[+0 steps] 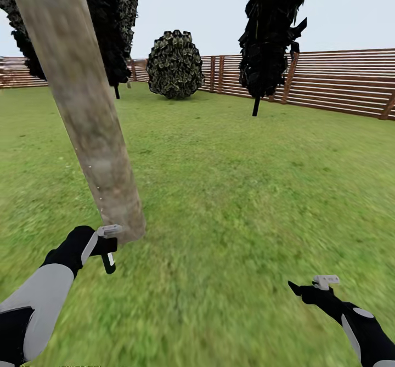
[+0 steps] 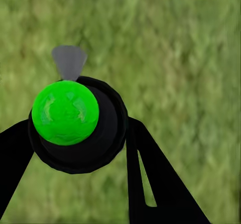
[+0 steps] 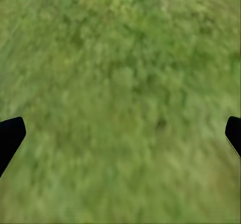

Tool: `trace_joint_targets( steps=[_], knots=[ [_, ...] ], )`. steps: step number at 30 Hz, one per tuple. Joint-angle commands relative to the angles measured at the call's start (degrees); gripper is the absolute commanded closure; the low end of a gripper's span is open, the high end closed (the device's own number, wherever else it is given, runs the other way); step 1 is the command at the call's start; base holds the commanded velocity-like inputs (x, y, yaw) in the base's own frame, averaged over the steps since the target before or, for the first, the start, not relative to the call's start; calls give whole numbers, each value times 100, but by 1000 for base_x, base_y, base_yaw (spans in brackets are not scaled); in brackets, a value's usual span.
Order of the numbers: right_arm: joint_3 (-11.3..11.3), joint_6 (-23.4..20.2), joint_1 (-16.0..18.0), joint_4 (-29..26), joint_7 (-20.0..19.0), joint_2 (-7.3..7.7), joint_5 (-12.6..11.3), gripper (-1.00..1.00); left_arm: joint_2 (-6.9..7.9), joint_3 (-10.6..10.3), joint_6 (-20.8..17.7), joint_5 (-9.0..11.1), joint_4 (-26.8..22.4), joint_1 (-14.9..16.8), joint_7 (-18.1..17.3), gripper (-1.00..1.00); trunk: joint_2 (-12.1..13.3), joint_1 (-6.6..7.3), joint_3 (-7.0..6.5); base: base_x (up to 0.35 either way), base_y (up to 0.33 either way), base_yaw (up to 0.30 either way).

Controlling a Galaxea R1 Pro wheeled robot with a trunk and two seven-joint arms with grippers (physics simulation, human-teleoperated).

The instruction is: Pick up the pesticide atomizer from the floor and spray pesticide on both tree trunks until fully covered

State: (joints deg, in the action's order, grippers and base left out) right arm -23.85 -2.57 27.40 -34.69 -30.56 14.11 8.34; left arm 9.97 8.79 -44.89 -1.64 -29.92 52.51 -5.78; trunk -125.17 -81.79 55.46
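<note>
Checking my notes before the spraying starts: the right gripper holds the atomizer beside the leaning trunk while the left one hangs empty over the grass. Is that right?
Not quite: the sides are swapped. The left gripper holds the atomizer, as the left wrist view shows, beside the leaning trunk in the head view. The right gripper hangs empty, jaws apart, over the grass.

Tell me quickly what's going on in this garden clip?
The robot stands on the lawn close to a leaning tree trunk. Its left gripper is shut on the pesticide atomizer, held near the trunk's base, where a line of tiny white specks shows. The right gripper hangs open over grass. A second tree stands near the fence.
</note>
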Motion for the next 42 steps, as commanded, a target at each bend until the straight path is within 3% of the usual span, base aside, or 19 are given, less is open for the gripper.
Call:
trace_joint_targets(
  steps=[1,23,32,39,42],
  knots=[
    [-38,-25,3,-10,-46,-5,54,-100,-4,27,-29,-21,-5,5,-28,100,-2,0,5,135,-275,277],
    [-37,-25,3,-12,-46,-5,54,-100,-4,35,-29,-21,2,5,-28,100,-2,0,5,98,-273,278],
    [-30,-27,3,-12,-46,-5,67,-100,5,-16,-44,-70,-10,12,-33,100,-2,0,5,10,-41,92],
    [-43,-32,3,-17,-45,58,156,-100,47,-34,-308,-91,12,188,-50,100,-2,0,5,0,0,1],
    [-41,-33,3,9,-31,80,159,-100,18,-42,-716,-83,-1,582,-69,100,-2,0,5,0,0,0]
  ],
)
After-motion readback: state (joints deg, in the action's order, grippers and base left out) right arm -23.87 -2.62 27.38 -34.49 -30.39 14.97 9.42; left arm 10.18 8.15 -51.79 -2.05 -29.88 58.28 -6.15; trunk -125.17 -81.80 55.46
